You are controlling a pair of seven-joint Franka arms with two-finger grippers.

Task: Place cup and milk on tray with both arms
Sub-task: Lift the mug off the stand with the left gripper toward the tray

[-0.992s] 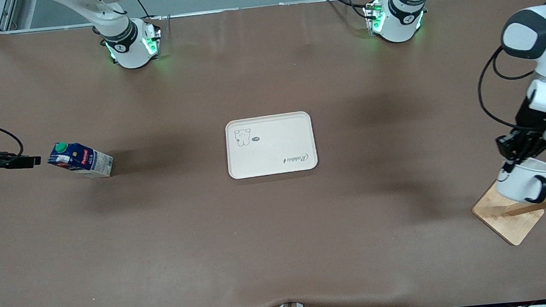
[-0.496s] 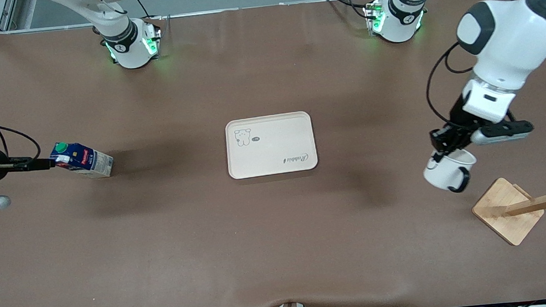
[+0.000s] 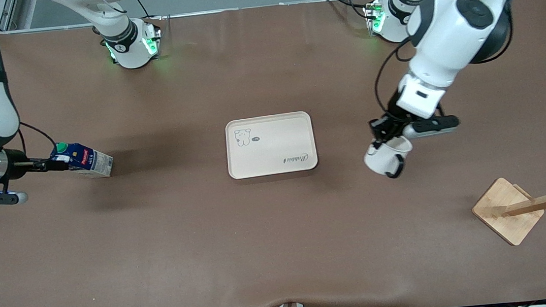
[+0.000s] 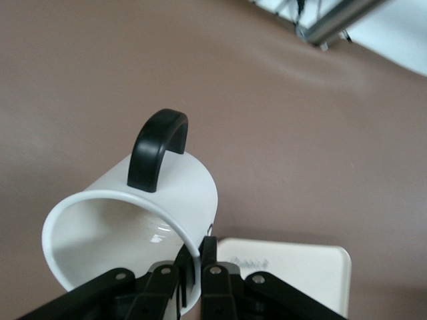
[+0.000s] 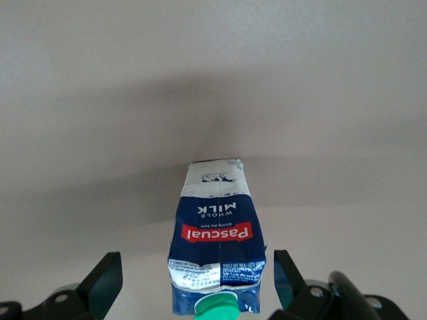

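The left gripper is up in the air over the table, between the tray and the wooden rack. Its fingers pinch the cup by the rim. To do this well, it should bring the cup over the tray, go down slowly, and let go only when the bottom sits flat.

The right gripper is high, by the top of the milk, near the right arm's end of the table. Its fingers are spread wide, one on each side of the carton's top. It should squeeze the middle so the milk does not tip.

There is one cup, one milk, one tray, one rack and four arms.
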